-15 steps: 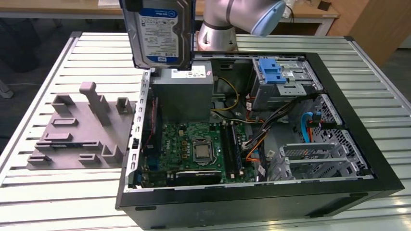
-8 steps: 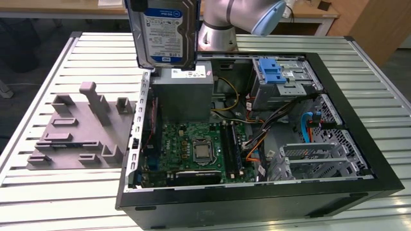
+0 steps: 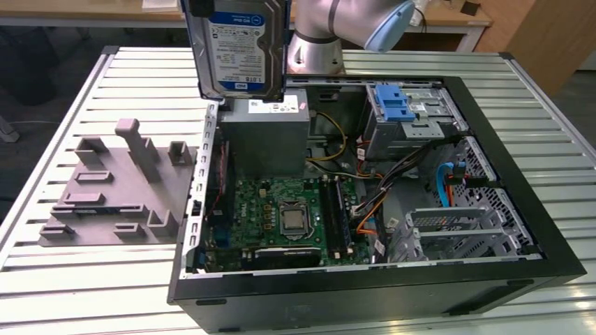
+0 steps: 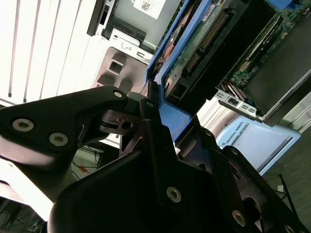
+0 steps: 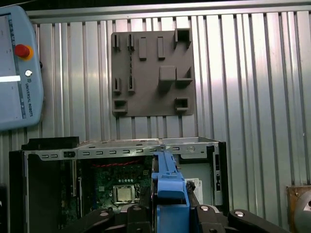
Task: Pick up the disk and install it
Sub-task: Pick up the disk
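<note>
The disk (image 3: pixel 237 45) hangs upright in the air over the back left corner of the open computer case (image 3: pixel 373 289), its blue-and-white label facing the exterior view. In both wrist views my gripper (image 4: pixel 170 124) (image 5: pixel 170 213) is shut on the disk's blue plastic bracket (image 5: pixel 170 187), with black fingers (image 4: pixel 146 114) on either side of it. The second wrist view shows the disk's green circuit-board side (image 4: pixel 204 41). Below the disk lies the case interior with the motherboard (image 3: pixel 279 216).
A grey fixture plate (image 3: pixel 121 188) with pegs lies on the slatted table at the exterior view's left of the case. Inside the case are a grey box with a white sticker (image 3: pixel 265 136), a blue latch on a metal cage (image 3: pixel 403 105) and cables. A pendant (image 5: pixel 19 68) lies nearby.
</note>
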### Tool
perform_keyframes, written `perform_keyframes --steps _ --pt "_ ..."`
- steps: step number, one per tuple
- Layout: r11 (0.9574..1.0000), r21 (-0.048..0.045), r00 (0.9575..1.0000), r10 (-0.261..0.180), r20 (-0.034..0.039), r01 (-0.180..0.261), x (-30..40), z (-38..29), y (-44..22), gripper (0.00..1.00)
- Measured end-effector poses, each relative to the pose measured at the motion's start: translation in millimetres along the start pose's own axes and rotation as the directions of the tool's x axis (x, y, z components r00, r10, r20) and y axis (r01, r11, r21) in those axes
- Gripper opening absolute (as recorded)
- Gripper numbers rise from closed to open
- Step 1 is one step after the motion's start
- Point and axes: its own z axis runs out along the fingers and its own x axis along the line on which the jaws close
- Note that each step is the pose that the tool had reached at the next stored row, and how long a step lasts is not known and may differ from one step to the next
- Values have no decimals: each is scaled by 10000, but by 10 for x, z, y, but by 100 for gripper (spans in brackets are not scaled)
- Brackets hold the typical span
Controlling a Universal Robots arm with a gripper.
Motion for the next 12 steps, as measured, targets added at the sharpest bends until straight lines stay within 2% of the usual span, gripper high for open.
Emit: perform_keyframes --steps 5,6,7,9,10,12 --pt "10000 19 10000 -2 1 2 0 0 -1 36" --pt "10000 72 10000 -2 5 2 0 0 0 36" --pt "9999 171 10000 -3 10 2 0 0 3 36" --pt "9989 462 10000 -5 31 4 1 1 9 36" --pt "9986 527 10000 -6 35 4 1 1 9 36" --pt "9985 542 10000 -7 36 5 8 2 7 36"
